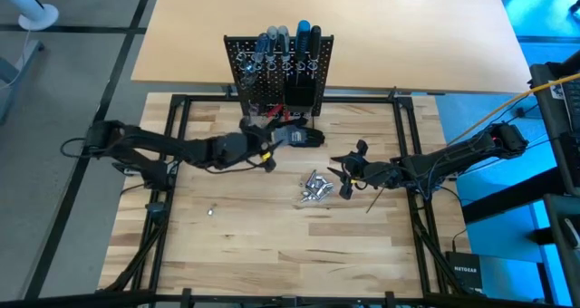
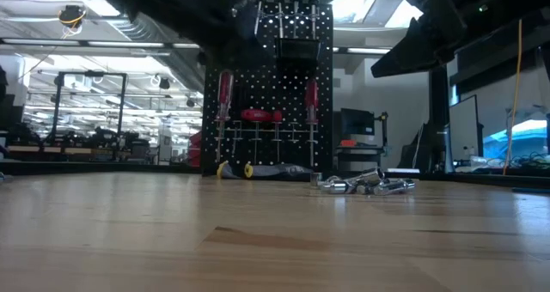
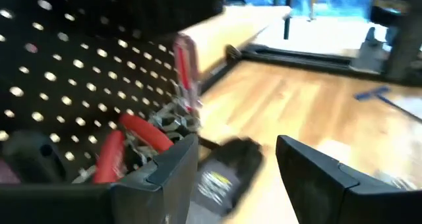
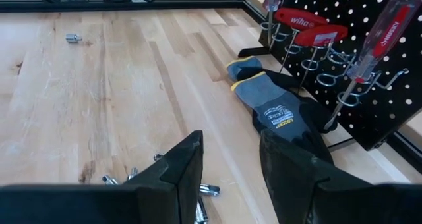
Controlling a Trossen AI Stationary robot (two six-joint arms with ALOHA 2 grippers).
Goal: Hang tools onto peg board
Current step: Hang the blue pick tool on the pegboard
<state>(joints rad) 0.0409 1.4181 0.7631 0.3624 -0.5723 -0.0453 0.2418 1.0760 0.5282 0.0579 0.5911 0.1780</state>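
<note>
Your right gripper [image 4: 227,178] sits closest to the lens in its wrist view, its two dark fingers apart with nothing between them, hovering above the pile of small silver metal pieces [image 1: 315,188] on the wooden table [image 1: 236,245]. One stray silver piece [image 1: 209,212] lies well apart on the left side of the table.

You have the left gripper [image 3: 237,178] up near the foot of the peg board [image 1: 279,72], fingers spread and empty, with the grey-black glove [image 4: 280,115] lying on the table just beyond them. The glove rests at the base of the board.

On the board you can see a red-handled screwdriver [image 4: 386,26] hanging upright in a ring holder, another red-handled screwdriver [image 2: 224,94] on the opposite side, and two red T-handle tools [image 4: 310,26] in the rings between them. Black and blue handles [image 1: 304,34] stand along the board's top edge.
</note>
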